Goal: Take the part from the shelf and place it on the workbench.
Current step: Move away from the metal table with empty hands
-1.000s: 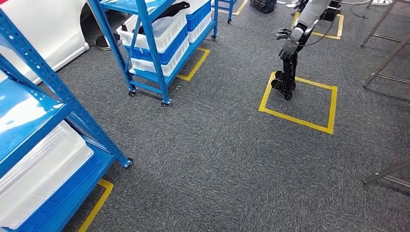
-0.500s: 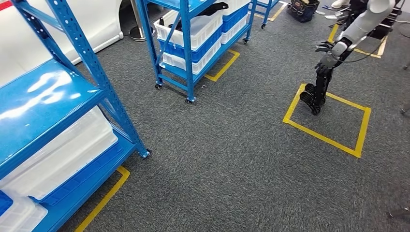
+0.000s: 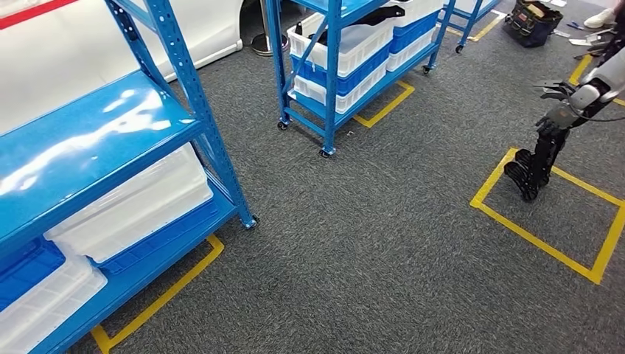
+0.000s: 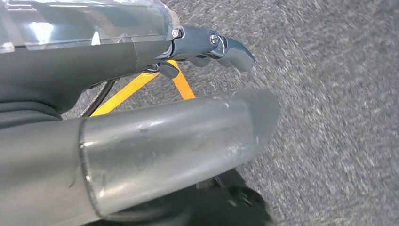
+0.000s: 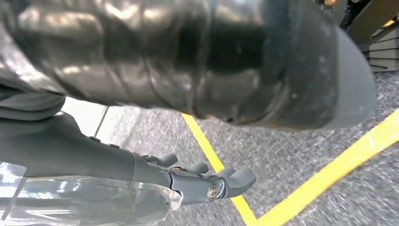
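Observation:
A black part (image 3: 382, 12) lies on top of a white bin (image 3: 346, 40) in the far blue shelf (image 3: 332, 81), at the top middle of the head view. My left hand (image 4: 207, 44) hangs beside my body above the grey carpet, its fingers loosely out with nothing in them. My right hand (image 5: 207, 181) hangs the same way over a yellow floor line, also holding nothing. Both hands are far from the shelves.
A near blue shelf (image 3: 110, 136) with white bins (image 3: 133, 206) takes up the left side. Another robot's arm (image 3: 571, 103) and dark leg (image 3: 532, 168) stand at a yellow floor square (image 3: 542, 236) on the right. A tool bag (image 3: 531, 18) sits at the back. Grey carpet lies between.
The whole head picture has shifted right as my view turns left: the near shelf shows more, and the far shelf and the other robot sit further right. Nothing was picked up.

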Tool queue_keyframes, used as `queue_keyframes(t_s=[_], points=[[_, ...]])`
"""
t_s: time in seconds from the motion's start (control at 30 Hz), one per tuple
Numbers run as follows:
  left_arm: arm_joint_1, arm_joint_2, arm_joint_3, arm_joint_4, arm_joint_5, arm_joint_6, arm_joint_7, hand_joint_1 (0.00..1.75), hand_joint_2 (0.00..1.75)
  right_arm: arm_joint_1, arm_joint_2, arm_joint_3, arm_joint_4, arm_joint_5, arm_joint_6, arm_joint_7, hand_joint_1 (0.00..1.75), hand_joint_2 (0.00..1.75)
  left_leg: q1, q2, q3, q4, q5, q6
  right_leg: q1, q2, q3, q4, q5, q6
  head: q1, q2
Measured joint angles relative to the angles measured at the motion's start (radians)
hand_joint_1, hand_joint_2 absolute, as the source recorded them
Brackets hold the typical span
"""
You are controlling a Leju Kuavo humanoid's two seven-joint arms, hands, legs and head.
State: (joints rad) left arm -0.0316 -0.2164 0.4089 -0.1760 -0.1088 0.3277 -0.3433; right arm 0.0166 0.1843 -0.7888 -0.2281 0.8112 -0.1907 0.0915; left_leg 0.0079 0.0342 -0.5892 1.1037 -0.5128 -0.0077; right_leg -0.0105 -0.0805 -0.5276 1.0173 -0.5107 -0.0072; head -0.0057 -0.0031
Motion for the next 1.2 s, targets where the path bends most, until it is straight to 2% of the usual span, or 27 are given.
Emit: queue_keyframes(t_s=[0.07, 0.13, 0.17, 0.2, 0.23, 0.3, 0.33, 0.37, 0.4, 0.43, 0.47, 0.53, 0.6, 0.67, 0.7, 0.73, 0.8, 0.83, 0.87, 0.9, 0.93, 0.97, 1.03, 1.07, 1.1, 1.17, 1.2], points=[[-0.002, 0.0, 0.0, 0.0, -0.001, 0.0, 0.0, 0.0, 0.0, 0.0, 0.0, -0.002, 0.0, 0.001, 0.0, 0.0, 0.0, 0.0, -0.007, 0.025, 0.04, -0.081, 0.022, 0.011, 0.003, -0.018, 0.006, 0.001, -0.005, 0.01, 0.0, 0.0], [-0.001, 0.0, 0.0, 0.0, -0.003, 0.0, -0.001, 0.0, 0.0, -0.004, 0.0, -0.003, 0.0, 0.002, 0.0, 0.0, 0.0, 0.0, -0.012, 0.013, 0.04, -0.092, 0.024, 0.021, 0.003, -0.034, 0.013, -0.002, -0.006, 0.021, 0.001, 0.0], [0.001, 0.0, 0.0, 0.0, -0.004, 0.0, -0.001, 0.0, 0.0, -0.007, 0.0, -0.003, 0.0, 0.003, 0.0, 0.0, 0.0, 0.0, -0.009, 0.004, 0.043, -0.097, 0.028, 0.026, 0.001, -0.031, 0.016, -0.002, -0.009, 0.026, 0.001, 0.0], [0.002, -0.001, 0.001, 0.0, -0.005, 0.0, -0.001, 0.0, 0.0, -0.008, 0.0, -0.003, 0.0, 0.003, 0.0, 0.0, 0.0, 0.0, -0.007, -0.005, 0.047, -0.104, 0.032, 0.032, 0.0, -0.015, 0.014, 0.008, -0.02, 0.031, 0.001, 0.0], [0.002, -0.001, 0.001, 0.0, -0.006, 0.0, -0.002, 0.0, 0.0, -0.008, 0.0, -0.004, 0.0, 0.003, 0.0, 0.0, 0.0, 0.0, -0.004, -0.015, 0.049, -0.11, 0.037, 0.039, -0.001, 0.01, 0.003, 0.038, -0.042, 0.034, 0.001, 0.0], [0.0, -0.001, 0.001, 0.0, -0.006, 0.001, -0.002, 0.0, 0.0, -0.004, 0.0, -0.004, 0.0, 0.003, 0.001, 0.0, 0.0, 0.0, -0.003, -0.034, 0.049, -0.113, 0.042, 0.046, -0.003, 0.061, -0.053, 0.157, -0.109, 0.036, 0.002, 0.0], [-0.001, -0.001, 0.001, 0.0, -0.007, 0.001, -0.002, 0.0, 0.0, -0.004, 0.0, -0.005, 0.0, 0.004, 0.001, 0.0, 0.0, 0.0, -0.004, -0.045, 0.048, -0.112, 0.043, 0.047, -0.003, 0.071, -0.087, 0.223, -0.136, 0.036, 0.002, 0.0], [-0.001, -0.001, 0.001, 0.0, -0.007, 0.001, -0.002, 0.0, 0.0, -0.003, 0.0, -0.005, 0.0, 0.004, 0.001, 0.0, 0.0, 0.0, -0.005, -0.057, 0.047, -0.111, 0.043, 0.048, -0.003, 0.075, -0.111, 0.267, -0.145, 0.037, 0.002, 0.0], [-0.001, -0.001, 0.001, 0.0, -0.007, 0.001, -0.002, 0.0, 0.0, -0.002, 0.0, -0.005, 0.0, 0.004, 0.001, 0.0, 0.0, 0.0, -0.005, -0.071, 0.047, -0.109, 0.043, 0.048, -0.003, 0.076, -0.12, 0.276, -0.133, 0.037, 0.002, 0.0], [-0.001, -0.001, 0.001, 0.0, -0.008, 0.001, -0.002, 0.0, 0.0, -0.002, 0.0, -0.005, 0.0, 0.004, 0.001, 0.0, 0.0, 0.0, -0.005, -0.086, 0.048, -0.107, 0.042, 0.046, -0.004, 0.08, -0.109, 0.244, -0.101, 0.036, 0.002, 0.0], [-0.001, -0.002, 0.001, 0.0, -0.008, 0.002, -0.002, 0.0, 0.0, -0.001, 0.0, -0.005, 0.0, 0.004, 0.001, 0.0, 0.0, 0.0, -0.005, -0.1, 0.049, -0.104, 0.04, 0.044, -0.006, 0.09, -0.083, 0.181, -0.058, 0.035, 0.002, 0.0], [-0.001, -0.002, 0.001, 0.0, -0.008, 0.002, -0.001, 0.0, 0.0, 0.0, -0.001, -0.006, 0.0, 0.005, 0.001, 0.0, 0.0, 0.0, -0.005, -0.126, 0.044, -0.094, 0.035, 0.036, -0.012, 0.141, -0.034, 0.059, -0.003, 0.033, 0.002, 0.0], [-0.002, -0.002, 0.001, 0.0, -0.009, 0.002, 0.0, 0.0, 0.0, 0.0, -0.001, -0.006, 0.0, 0.005, 0.001, 0.0, 0.0, 0.0, -0.005, -0.146, 0.034, -0.088, 0.033, 0.025, -0.011, 0.168, -0.021, 0.019, 0.002, 0.028, 0.001, 0.0], [-0.001, -0.002, 0.001, 0.0, -0.01, 0.002, 0.0, 0.0, 0.0, -0.002, -0.001, -0.006, 0.0, 0.006, 0.001, 0.0, 0.0, 0.0, -0.001, -0.16, 0.03, -0.087, 0.033, 0.012, -0.008, 0.144, -0.017, 0.013, 0.005, 0.017, 0.002, 0.0], [0.0, -0.002, 0.001, 0.0, -0.012, 0.003, 0.0, 0.0, 0.0, -0.003, -0.002, -0.007, 0.0, 0.007, 0.002, 0.0, 0.0, 0.0, -0.001, -0.149, 0.025, -0.078, 0.026, 0.007, -0.008, 0.131, -0.014, 0.008, 0.006, 0.009, 0.001, 0.0], [0.0, -0.002, 0.001, 0.0, -0.014, 0.003, 0.0, 0.0, 0.0, -0.002, -0.002, -0.007, 0.0, 0.009, 0.002, 0.0, 0.0, 0.0, -0.001, -0.127, 0.014, -0.053, 0.009, 0.003, -0.009, 0.117, -0.011, 0.003, 0.008, 0.001, 0.001, 0.0], [-0.002, -0.002, 0.001, 0.0, -0.017, 0.005, 0.0, 0.0, 0.0, 0.0, -0.002, -0.008, 0.0, 0.012, 0.004, 0.0, 0.0, 0.0, -0.002, -0.07, -0.039, 0.056, -0.052, -0.002, -0.006, 0.088, -0.009, -0.002, 0.008, -0.009, -0.001, 0.0], [-0.003, -0.002, 0.001, 0.0, -0.017, 0.005, 0.0, 0.0, 0.0, 0.001, -0.002, -0.008, 0.0, 0.013, 0.005, 0.0, 0.0, 0.0, -0.001, -0.055, -0.073, 0.124, -0.083, -0.005, -0.003, 0.072, -0.009, -0.002, 0.007, -0.012, -0.001, 0.0], [-0.002, -0.002, 0.001, 0.0, -0.017, 0.005, 0.0, 0.0, 0.0, 0.001, -0.002, -0.009, 0.0, 0.014, 0.005, 0.0, 0.0, 0.0, 0.0, -0.047, -0.098, 0.176, -0.1, -0.007, -0.001, 0.057, -0.008, -0.002, 0.005, -0.014, -0.001, 0.0], [-0.001, -0.002, 0.001, 0.0, -0.017, 0.006, 0.0, 0.0, 0.0, 0.001, -0.002, -0.01, 0.0, 0.015, 0.005, 0.0, 0.0, 0.0, 0.001, -0.043, -0.107, 0.194, -0.099, -0.007, 0.001, 0.042, -0.007, -0.002, 0.003, -0.014, -0.001, 0.0], [0.0, -0.002, 0.001, 0.0, -0.017, 0.007, 0.0, 0.0, 0.0, 0.001, -0.002, -0.011, 0.0, 0.016, 0.005, 0.0, 0.0, 0.0, 0.001, -0.039, -0.095, 0.173, -0.078, -0.006, 0.002, 0.029, -0.005, -0.001, 0.001, -0.013, -0.001, 0.0], [0.001, -0.002, 0.001, 0.0, -0.017, 0.008, 0.0, 0.0, 0.0, 0.0, -0.002, -0.011, 0.0, 0.017, 0.006, 0.0, 0.0, 0.0, 0.001, -0.029, -0.063, 0.113, -0.044, -0.002, 0.003, 0.017, -0.001, -0.001, -0.001, -0.012, -0.001, 0.0], [0.001, -0.001, 0.001, 0.0, -0.017, 0.01, 0.0, 0.0, 0.0, 0.0, -0.002, -0.011, 0.0, 0.018, 0.007, 0.0, 0.0, 0.0, -0.007, 0.013, 0.01, -0.028, 0.011, 0.011, 0.006, -0.006, 0.007, -0.001, -0.008, -0.006, -0.001, 0.0], [-0.001, -0.001, 0.001, 0.0, -0.017, 0.011, 0.0, 0.0, 0.0, 0.0, -0.001, -0.011, 0.0, 0.018, 0.007, 0.0, 0.0, 0.0, -0.012, 0.028, 0.032, -0.072, 0.024, 0.018, 0.007, -0.015, 0.01, -0.001, -0.012, -0.002, -0.001, 0.0], [-0.001, -0.001, 0.001, 0.0, -0.017, 0.012, 0.0, 0.0, 0.0, -0.001, -0.001, -0.011, 0.0, 0.018, 0.007, 0.0, 0.0, 0.0, -0.017, 0.035, 0.04, -0.089, 0.025, 0.022, 0.008, -0.024, 0.013, -0.001, -0.014, 0.003, -0.001, 0.0], [0.001, -0.001, 0.001, 0.0, -0.017, 0.012, 0.0, 0.0, 0.0, -0.006, -0.001, -0.011, 0.0, 0.018, 0.008, 0.0, 0.0, 0.0, -0.017, 0.014, 0.043, -0.096, 0.029, 0.031, 0.007, -0.037, 0.019, -0.003, -0.017, 0.013, -0.001, 0.0], [0.003, -0.001, 0.002, 0.0, -0.017, 0.013, 0.0, 0.0, 0.0, -0.007, -0.001, -0.011, 0.0, 0.018, 0.008, 0.0, 0.0, 0.0, -0.015, 0.004, 0.047, -0.104, 0.033, 0.035, 0.006, -0.027, 0.021, 0.002, -0.023, 0.019, 0.0, 0.0]])
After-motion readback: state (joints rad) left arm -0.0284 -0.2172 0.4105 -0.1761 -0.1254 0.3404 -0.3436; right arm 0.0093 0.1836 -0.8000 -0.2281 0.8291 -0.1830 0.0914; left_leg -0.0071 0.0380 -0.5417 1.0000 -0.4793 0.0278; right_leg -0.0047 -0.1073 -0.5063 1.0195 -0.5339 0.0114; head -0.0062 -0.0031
